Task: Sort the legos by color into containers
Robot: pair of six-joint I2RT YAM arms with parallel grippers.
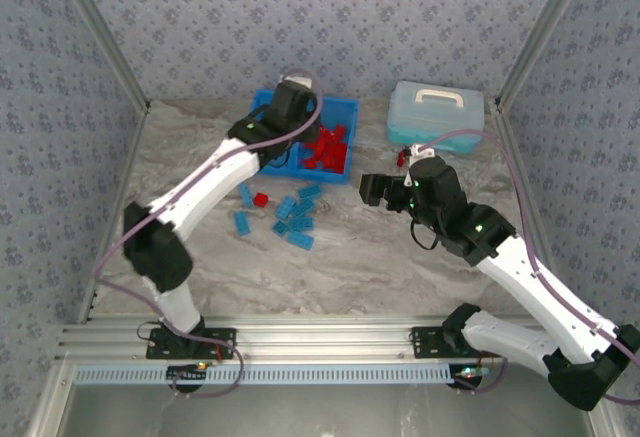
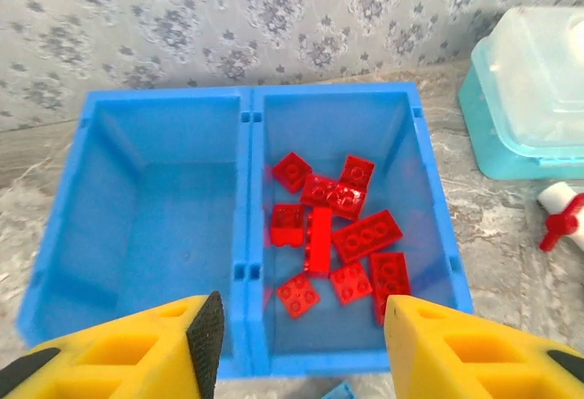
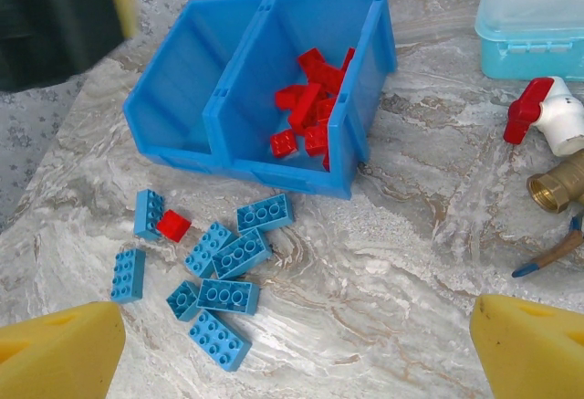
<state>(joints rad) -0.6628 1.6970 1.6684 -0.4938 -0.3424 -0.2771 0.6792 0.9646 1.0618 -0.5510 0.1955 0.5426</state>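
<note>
The bright blue bin (image 1: 345,109) (image 2: 246,189) (image 3: 260,17) stands at the back of the table. Its right compartment holds several red legos (image 2: 339,235) (image 1: 326,147) (image 3: 308,107). The left compartment (image 2: 155,207) holds nothing. My left gripper (image 2: 301,344) (image 1: 290,105) hovers over the bin's near wall, open, nothing between its fingers. Several light blue legos (image 1: 295,219) (image 3: 224,271) and one red lego (image 1: 261,199) (image 3: 172,225) lie loose on the table in front of the bin. My right gripper (image 3: 297,362) (image 1: 380,189) hangs open to the right of that pile, holding nothing.
A pale blue lidded case (image 1: 435,112) (image 2: 538,98) (image 3: 534,15) sits right of the bin. A white valve with a red handle (image 3: 547,116) (image 2: 561,221) and a brass fitting (image 3: 557,189) lie near it. Patterned walls close in the back and both sides.
</note>
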